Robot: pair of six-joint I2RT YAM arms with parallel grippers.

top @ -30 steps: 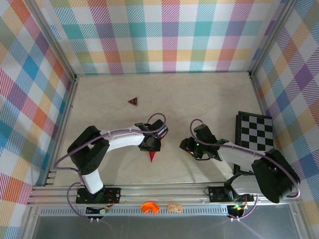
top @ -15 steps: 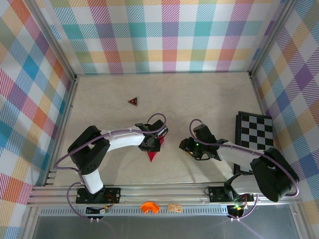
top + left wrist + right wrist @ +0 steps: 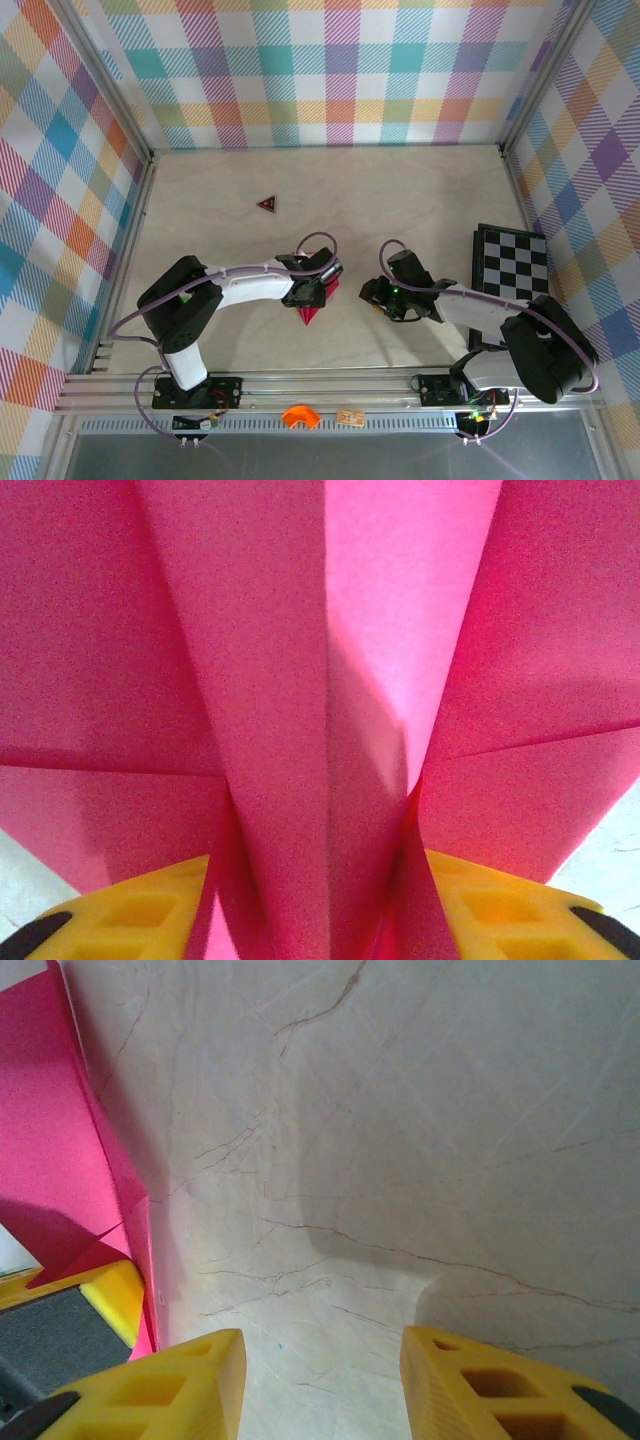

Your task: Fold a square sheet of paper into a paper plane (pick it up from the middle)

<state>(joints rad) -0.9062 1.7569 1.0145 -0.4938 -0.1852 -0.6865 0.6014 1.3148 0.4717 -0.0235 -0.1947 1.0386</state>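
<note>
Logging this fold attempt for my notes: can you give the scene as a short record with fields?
paper plane: pink, creased, at the left pincer, tip toward the arm bases
left pincer: straddles the plane's centre fold; grip unclear
right pincer: open, empty, over bare table beside the plane
checkerboard: table's right edge
red triangle: far side, left of centre

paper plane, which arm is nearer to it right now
Left. The left arm has its jaws either side of the paper plane; the right arm ends off to its right, bare table between.
</note>
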